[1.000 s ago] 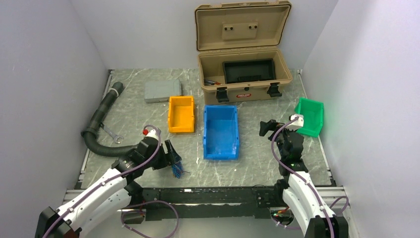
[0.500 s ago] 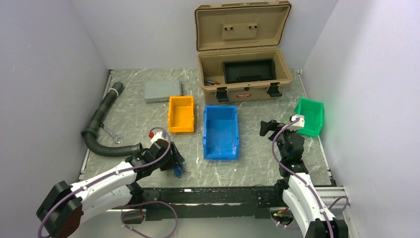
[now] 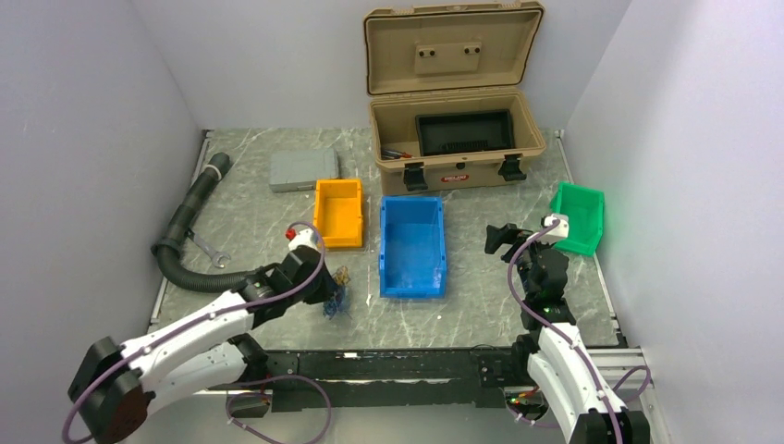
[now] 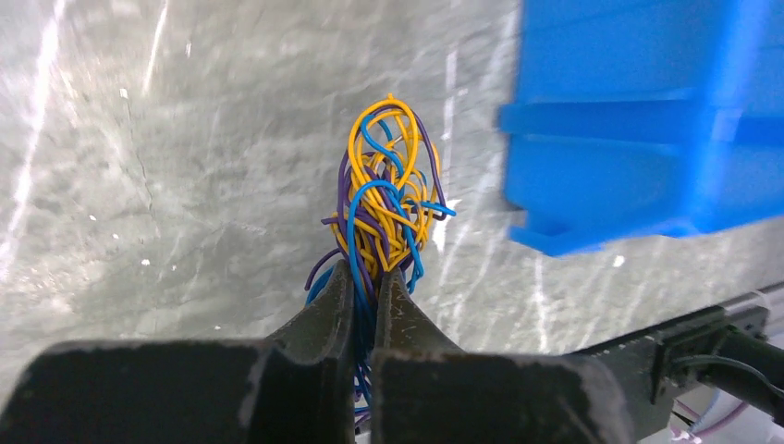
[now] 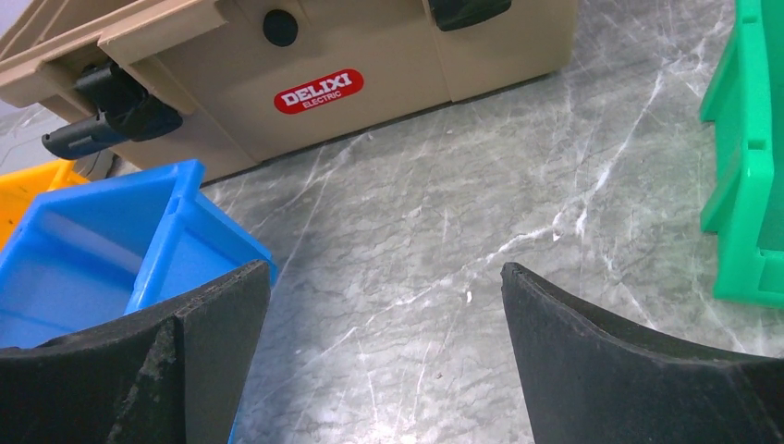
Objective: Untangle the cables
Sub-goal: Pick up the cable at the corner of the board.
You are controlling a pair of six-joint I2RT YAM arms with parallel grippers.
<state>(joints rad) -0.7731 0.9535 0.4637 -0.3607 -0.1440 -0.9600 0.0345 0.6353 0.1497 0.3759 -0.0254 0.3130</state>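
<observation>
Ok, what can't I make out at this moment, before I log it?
- Left wrist view: the lower part of the cables is hidden between the fingers of the left gripper; which strands are pinched is unclear.
- Top view: the cables are too small to tell knots apart.
- Top view: small items in the toolbox are too small to identify.
- Right wrist view: the green bin is cut off by the right edge.

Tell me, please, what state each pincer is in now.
Left pincer: shut on the tangle of thin blue, purple and yellow wires.
Right pincer: open, holding nothing.
</observation>
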